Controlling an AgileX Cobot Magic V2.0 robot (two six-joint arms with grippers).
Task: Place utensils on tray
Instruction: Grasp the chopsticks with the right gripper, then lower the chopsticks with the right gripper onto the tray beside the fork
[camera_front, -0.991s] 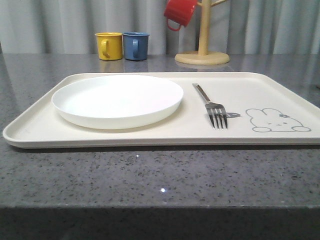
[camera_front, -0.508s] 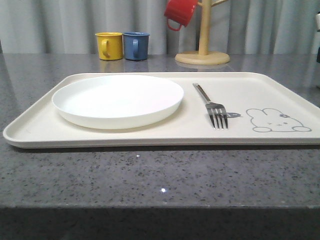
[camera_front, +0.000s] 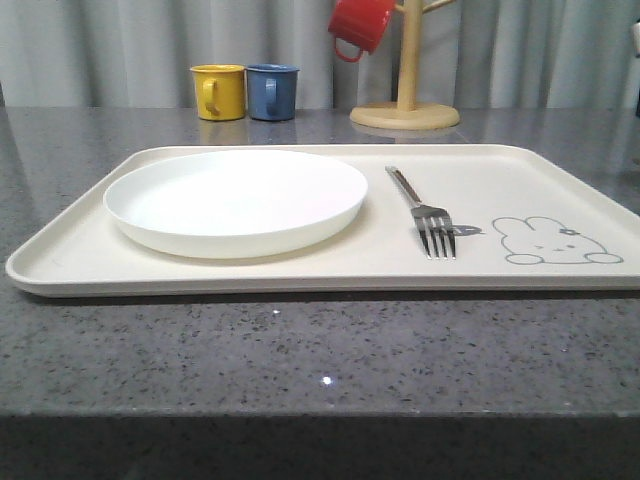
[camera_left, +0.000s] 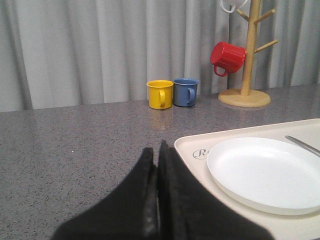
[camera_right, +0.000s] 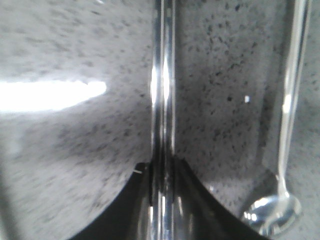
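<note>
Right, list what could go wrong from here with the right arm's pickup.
1. The right gripper jaws pinch the thin, shiny chopsticks near one end; the pair could slip or split apart when lifted.
2. The spoon lies close alongside on the counter; a sideways swing might knock it.
3. On the tray, the fork and plate leave limited room.

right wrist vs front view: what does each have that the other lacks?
Right wrist view: the right gripper shut on the chopsticks, with the spoon lying beside them on the countertop.

Front view: the tray carrying the white plate and the fork, with the yellow mug, blue mug and red mug on the wooden mug tree behind it.

Shared: the grey speckled countertop.
</note>
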